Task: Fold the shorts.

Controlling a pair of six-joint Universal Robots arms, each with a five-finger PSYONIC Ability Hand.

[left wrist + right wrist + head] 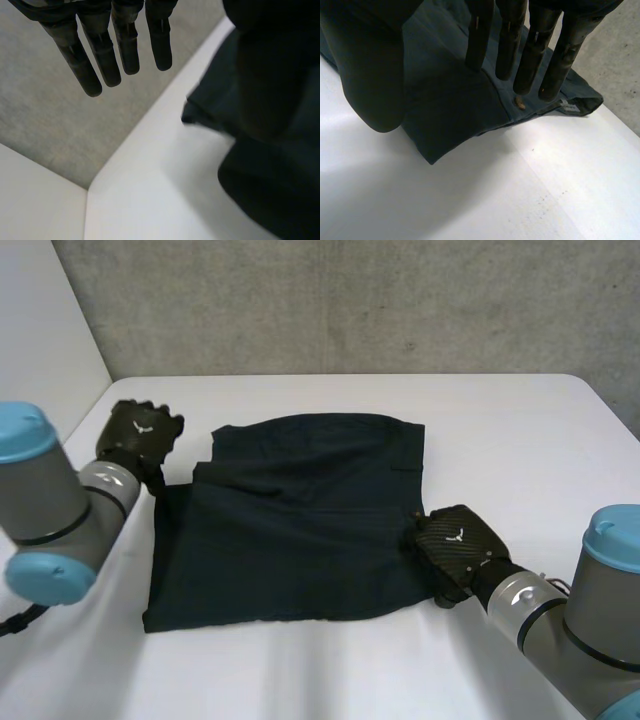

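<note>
The dark navy shorts (290, 530) lie folded and flat in the middle of the white table (510, 430). My left hand (145, 432) hovers just off the cloth's far left corner. In its wrist view the left hand (125, 45) has straight fingers and holds nothing, with the shorts (210, 102) beside it. My right hand (455, 545) rests at the right edge of the cloth. Seen from its own wrist, the right hand (510, 40) has straight fingers (550, 60) stretched over the shorts (450, 110), above the waistband's button (520, 102). No fold is pinched.
A grey concrete wall (350, 300) stands behind the table's far edge and a white wall (40, 330) runs along its left side. Bare tabletop lies to the right of the shorts and in front of them.
</note>
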